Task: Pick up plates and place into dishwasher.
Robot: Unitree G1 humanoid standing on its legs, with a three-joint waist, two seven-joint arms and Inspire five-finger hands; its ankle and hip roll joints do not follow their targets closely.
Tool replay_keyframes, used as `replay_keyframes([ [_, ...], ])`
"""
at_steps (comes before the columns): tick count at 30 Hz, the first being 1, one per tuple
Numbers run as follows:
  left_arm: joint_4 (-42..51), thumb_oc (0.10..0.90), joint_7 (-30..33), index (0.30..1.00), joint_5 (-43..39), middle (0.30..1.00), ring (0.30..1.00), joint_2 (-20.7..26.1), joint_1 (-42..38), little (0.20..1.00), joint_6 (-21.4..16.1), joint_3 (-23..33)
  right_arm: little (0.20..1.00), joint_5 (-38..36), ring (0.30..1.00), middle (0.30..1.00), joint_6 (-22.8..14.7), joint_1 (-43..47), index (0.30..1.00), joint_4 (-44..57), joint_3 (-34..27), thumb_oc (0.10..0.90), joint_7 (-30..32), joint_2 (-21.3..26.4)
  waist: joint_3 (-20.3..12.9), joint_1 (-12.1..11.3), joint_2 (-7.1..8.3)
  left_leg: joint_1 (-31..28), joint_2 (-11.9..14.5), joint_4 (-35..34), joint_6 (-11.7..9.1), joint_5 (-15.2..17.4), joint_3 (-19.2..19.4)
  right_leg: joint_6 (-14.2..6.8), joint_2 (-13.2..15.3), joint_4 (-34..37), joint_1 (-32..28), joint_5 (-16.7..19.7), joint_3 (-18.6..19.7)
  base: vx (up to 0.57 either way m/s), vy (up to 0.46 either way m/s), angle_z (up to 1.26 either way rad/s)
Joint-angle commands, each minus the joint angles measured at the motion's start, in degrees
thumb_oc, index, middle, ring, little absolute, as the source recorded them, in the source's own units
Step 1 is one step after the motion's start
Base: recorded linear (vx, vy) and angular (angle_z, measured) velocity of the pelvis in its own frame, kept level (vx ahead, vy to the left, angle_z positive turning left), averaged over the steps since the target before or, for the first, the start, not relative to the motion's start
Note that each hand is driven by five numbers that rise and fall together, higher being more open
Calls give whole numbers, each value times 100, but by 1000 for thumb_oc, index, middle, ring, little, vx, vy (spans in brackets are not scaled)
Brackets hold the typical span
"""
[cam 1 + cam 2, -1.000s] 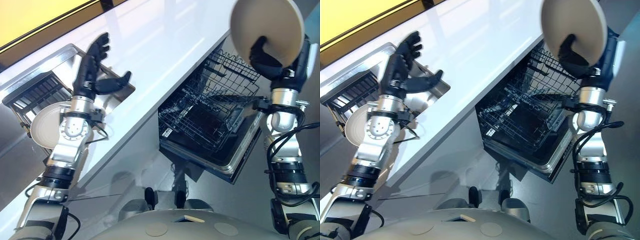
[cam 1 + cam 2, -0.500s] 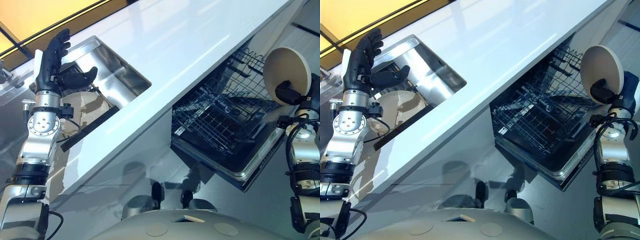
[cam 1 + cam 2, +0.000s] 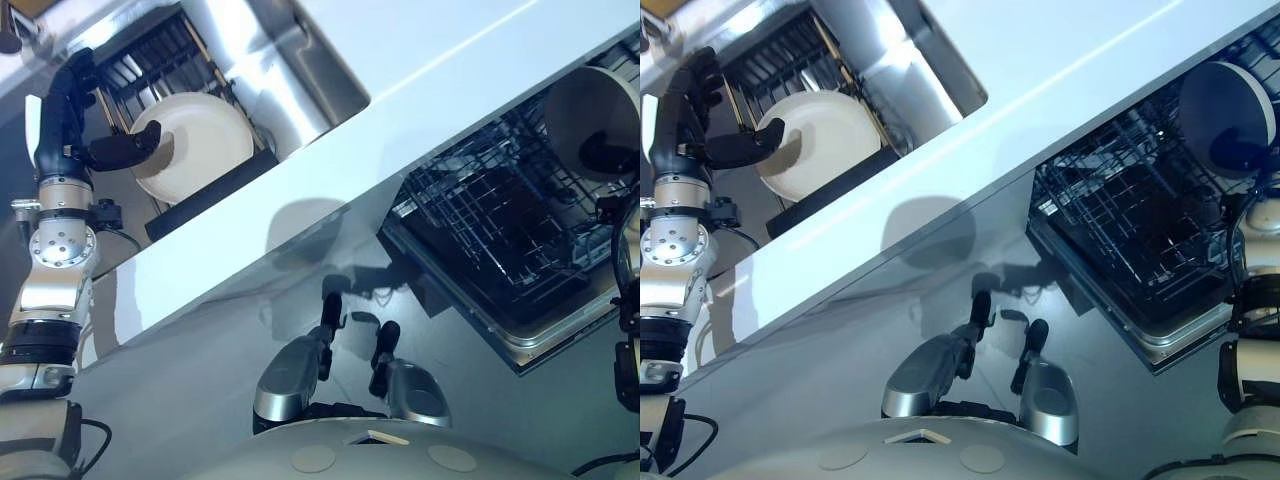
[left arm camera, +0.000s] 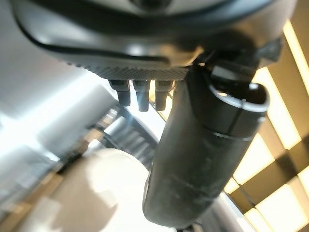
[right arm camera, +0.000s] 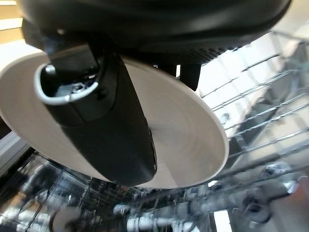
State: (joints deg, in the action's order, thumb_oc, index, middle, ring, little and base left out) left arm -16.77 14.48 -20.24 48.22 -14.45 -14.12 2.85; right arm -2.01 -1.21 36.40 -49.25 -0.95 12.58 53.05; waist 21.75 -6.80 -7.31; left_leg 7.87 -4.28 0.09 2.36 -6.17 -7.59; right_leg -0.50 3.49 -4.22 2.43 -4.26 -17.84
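My right hand [image 3: 608,153] is shut on a pale round plate [image 3: 585,100], its thumb [image 5: 106,125] lying across the plate's face [image 5: 193,145]. It holds the plate upright over the far right end of the open dishwasher's black wire rack [image 3: 500,215]. A second pale plate [image 3: 195,140] leans in the dark rack inside the steel sink [image 3: 300,60]. Beside that plate, my left hand [image 3: 62,110] is open, with its fingers straight and its thumb [image 4: 203,154] stretched toward the plate's rim [image 4: 91,193].
The white counter [image 3: 450,50] runs between the sink and the dishwasher. The dishwasher's door [image 3: 540,335] hangs open below the rack, above the grey floor [image 3: 200,350].
The whole picture has shifted, so the camera has moved. Against the dishwasher, the plate in my right hand has come down closer to the rack. My left hand stays open by the sink.
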Motion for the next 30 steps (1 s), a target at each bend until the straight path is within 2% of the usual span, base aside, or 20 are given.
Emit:
replay_keyframes([
  [1, 106, 800, 435, 900, -262, 900, 900, 530, -514, 900, -815, 878, 200, 187, 300, 300, 240, 497, 300, 164, 523, 100, -277, 980, -395, -51, -62, 25, 138, 234, -509, 570, 256, 292, -3, -1893, 790, -1248, 118, -59, -8, 19],
  [4, 139, 800, 498, 900, -290, 900, 900, 577, -517, 900, -868, 880, 200, 242, 300, 300, 795, 574, 300, -250, 668, 100, -649, 956, -313, -98, -38, 126, 144, 279, -486, 551, 257, 303, 18, -2029, 933, -1263, 126, -45, -25, 22],
  [5, 158, 800, 504, 900, -302, 900, 900, 588, -527, 900, -862, 878, 200, 254, 300, 300, 860, 571, 300, -391, 698, 100, -736, 954, -311, -113, -38, 156, 154, 278, -479, 539, 251, 305, 8, -2026, 961, -1243, 127, -39, -36, 5],
  [6, 172, 800, 518, 900, -343, 900, 900, 630, -543, 900, -854, 876, 285, 238, 373, 373, 903, 582, 373, -535, 728, 185, -807, 938, -291, -131, -34, 177, 165, 290, -472, 534, 249, 305, 9, -2048, 987, -1232, 126, -27, -36, 2],
  [7, 162, 800, 534, 900, -356, 900, 900, 660, -556, 900, -867, 870, 612, 261, 653, 653, 1014, 586, 653, -653, 749, 512, -848, 909, -258, -139, -18, 178, 163, 306, -463, 537, 249, 303, 19, -2093, 1005, -1242, 136, -18, -42, 4],
  [8, 172, 800, 547, 900, -391, 900, 900, 678, -565, 900, -867, 852, 900, 303, 900, 900, 1030, 563, 900, -759, 778, 800, -866, 865, -258, -155, -14, 192, 177, 315, -455, 533, 241, 298, 5, -2082, 1012, -1213, 141, -8, -35, 2],
  [18, 239, 800, 556, 900, -337, 900, 900, 646, -568, 900, -816, 890, 900, 326, 900, 900, 950, 384, 900, -448, 787, 800, -626, 613, -306, -127, 123, 58, 171, 320, -423, 576, 211, 251, -72, -1801, 774, -1083, 248, 0, -1, 0],
  [30, 183, 800, 296, 900, -321, 900, 900, 421, -414, 900, -689, 945, 900, 344, 900, 900, 597, -124, 900, 683, 510, 800, -99, 339, -648, -16, 295, -429, 133, 141, -370, 669, 273, 124, -108, -1162, 119, -886, 337, 6, 37, -4],
])
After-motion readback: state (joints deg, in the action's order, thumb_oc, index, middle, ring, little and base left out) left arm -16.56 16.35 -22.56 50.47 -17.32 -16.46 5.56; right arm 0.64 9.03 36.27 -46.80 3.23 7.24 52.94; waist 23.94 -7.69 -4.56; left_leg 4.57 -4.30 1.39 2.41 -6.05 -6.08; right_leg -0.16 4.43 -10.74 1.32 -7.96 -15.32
